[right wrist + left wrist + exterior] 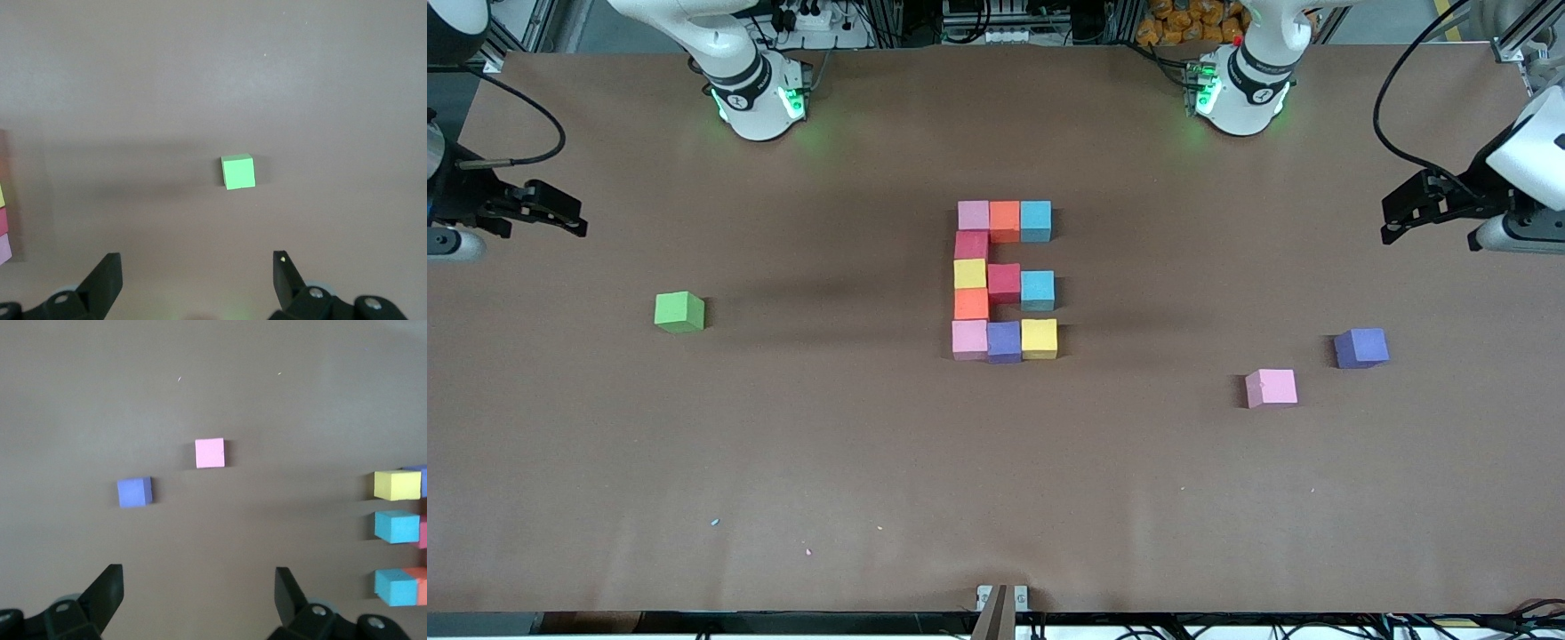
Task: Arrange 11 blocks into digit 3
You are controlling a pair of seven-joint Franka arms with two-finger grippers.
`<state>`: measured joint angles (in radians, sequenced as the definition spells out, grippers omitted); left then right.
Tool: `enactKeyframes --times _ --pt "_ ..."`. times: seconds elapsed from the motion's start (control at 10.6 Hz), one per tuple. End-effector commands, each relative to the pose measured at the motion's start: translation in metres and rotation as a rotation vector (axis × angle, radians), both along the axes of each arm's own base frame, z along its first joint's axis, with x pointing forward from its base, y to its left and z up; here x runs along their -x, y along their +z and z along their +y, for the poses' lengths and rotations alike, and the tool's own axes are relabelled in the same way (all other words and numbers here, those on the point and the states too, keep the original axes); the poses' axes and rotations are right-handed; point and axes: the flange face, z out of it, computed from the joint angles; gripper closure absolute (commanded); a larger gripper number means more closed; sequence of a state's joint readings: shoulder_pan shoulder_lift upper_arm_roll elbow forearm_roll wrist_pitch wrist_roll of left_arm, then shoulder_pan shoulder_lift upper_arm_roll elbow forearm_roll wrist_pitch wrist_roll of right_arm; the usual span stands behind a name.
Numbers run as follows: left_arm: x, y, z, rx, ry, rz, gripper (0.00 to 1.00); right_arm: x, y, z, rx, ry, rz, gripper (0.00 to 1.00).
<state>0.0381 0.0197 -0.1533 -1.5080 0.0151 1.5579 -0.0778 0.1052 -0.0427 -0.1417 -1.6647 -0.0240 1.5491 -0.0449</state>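
The block figure (1003, 282) of touching cubes lies mid-table: a pink, orange, light blue bar farthest from the front camera, a column of dark red, yellow, orange, a dark red and light blue middle bar, and a pink, purple, yellow bar nearest it. Its edge shows in the left wrist view (397, 485). A loose pink block (1271, 388) (209, 453) and a loose purple block (1360, 348) (134, 492) lie toward the left arm's end. My left gripper (1392, 220) (199, 593) is open and empty over bare table there. My right gripper (576, 222) (197, 277) is open and empty at the right arm's end.
A single green cube (679, 312) (238, 171) lies alone toward the right arm's end. The brown table (871, 462) stretches wide between the figure and the front edge. Both arm bases stand along the table edge farthest from the front camera.
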Motion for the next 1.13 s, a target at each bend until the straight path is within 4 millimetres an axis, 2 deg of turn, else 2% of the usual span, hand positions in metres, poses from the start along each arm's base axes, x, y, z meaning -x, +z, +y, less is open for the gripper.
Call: enactKeyframes --times 0.0,0.19,0.47,1.03 --pt "0.011 0.003 -0.003 0.017 0.052 0.011 0.0 -0.001 0.017 0.003 0.01 -0.01 -0.022 0.0" --pt "0.018 0.01 -0.003 0.015 0.064 0.002 0.0 -0.003 0.031 0.004 0.012 0.004 -0.034 0.0" --pt "0.031 0.017 -0.003 0.008 0.069 0.027 0.0 -0.003 0.034 0.005 0.008 0.017 -0.022 0.0" --pt "0.031 0.019 0.002 0.01 0.076 0.024 0.0 -0.003 0.035 0.007 0.003 0.016 -0.021 0.0"
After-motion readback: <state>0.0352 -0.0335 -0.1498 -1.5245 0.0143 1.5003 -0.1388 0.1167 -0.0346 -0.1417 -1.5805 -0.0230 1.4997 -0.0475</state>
